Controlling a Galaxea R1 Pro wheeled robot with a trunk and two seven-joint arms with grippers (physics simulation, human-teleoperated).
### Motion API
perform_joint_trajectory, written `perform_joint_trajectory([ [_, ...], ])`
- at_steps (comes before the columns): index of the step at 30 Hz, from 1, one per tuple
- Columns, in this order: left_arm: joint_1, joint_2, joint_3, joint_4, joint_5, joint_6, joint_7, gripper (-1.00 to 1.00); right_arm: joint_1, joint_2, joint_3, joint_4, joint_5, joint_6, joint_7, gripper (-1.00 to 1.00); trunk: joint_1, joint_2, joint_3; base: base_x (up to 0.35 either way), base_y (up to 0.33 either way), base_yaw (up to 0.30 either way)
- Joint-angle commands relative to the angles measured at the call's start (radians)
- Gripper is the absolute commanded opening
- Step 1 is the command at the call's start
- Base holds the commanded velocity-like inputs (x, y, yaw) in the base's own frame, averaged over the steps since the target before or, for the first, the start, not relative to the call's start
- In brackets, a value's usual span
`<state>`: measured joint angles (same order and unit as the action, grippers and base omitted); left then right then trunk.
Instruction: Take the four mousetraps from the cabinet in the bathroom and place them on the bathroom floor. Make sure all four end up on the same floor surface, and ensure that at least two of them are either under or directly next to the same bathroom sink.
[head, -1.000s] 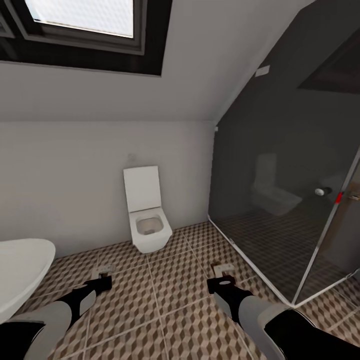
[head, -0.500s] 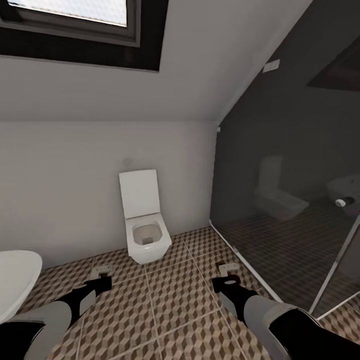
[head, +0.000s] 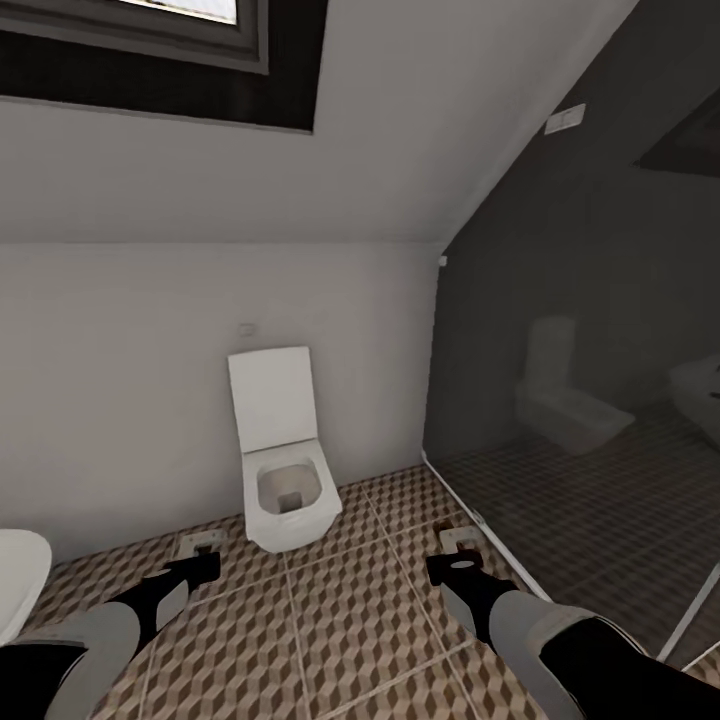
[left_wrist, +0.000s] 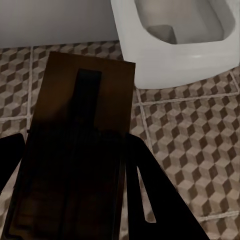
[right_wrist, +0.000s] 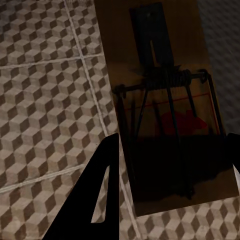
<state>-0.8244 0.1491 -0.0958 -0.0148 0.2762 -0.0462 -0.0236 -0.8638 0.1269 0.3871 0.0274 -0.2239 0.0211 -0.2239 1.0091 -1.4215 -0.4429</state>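
I hold one flat brown wooden mousetrap (left_wrist: 75, 150) pinched in my left gripper (head: 200, 562), another wire-sprung one (right_wrist: 160, 100) in my right gripper (head: 452, 560), above the cube-patterned tile floor (head: 340, 620). They look light and stiff; I grip the board edges, clear of the spring.

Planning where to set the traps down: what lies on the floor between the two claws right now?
Head view: only bare cube-patterned floor tiles lie between the left claw and right claw; the toilet stands farther back.

Toilet (head: 280, 470): centre, against the wall.
Left gripper (head: 200, 560): lower left, carrying a mousetrap (head: 198, 544).
Right gripper (head: 455, 556): lower right, carrying another mousetrap (head: 460, 540).
Bathroom floor (head: 340, 620): cube-patterned tiles.
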Motion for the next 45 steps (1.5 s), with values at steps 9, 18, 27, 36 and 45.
perform_joint_trajectory([
  [9,-0.001,0.018,-0.009,0.002,0.009,-0.006,-0.003,-1.0,-0.001,0.0,0.008,0.002,-0.011,0.0,-0.003,-1.0,0.001,-0.001,-0.001,0.322,0.0,0.0],
  [18,-0.001,0.028,-0.009,0.003,0.009,-0.006,-0.004,-1.0,-0.001,0.0,0.006,0.002,-0.012,0.0,-0.005,-1.0,0.001,-0.001,-0.001,0.322,0.0,0.0],
  [27,-0.001,0.03,-0.01,0.004,0.011,-0.007,-0.005,-1.0,-0.001,0.0,0.004,0.002,-0.012,0.003,-0.005,-1.0,0.001,-0.001,-0.001,0.125,0.0,0.134],
  [36,-0.001,0.029,-0.01,0.004,0.011,-0.007,-0.006,-1.0,-0.001,-0.001,0.004,0.002,-0.012,0.008,-0.006,-1.0,0.001,-0.001,-0.001,0.008,0.0,0.27],
  [45,-0.001,0.025,-0.01,0.004,0.012,-0.007,-0.006,-1.0,-0.001,-0.001,0.004,0.002,-0.012,0.009,-0.006,-1.0,0.001,-0.001,-0.001,0.0,-0.012,0.137],
])
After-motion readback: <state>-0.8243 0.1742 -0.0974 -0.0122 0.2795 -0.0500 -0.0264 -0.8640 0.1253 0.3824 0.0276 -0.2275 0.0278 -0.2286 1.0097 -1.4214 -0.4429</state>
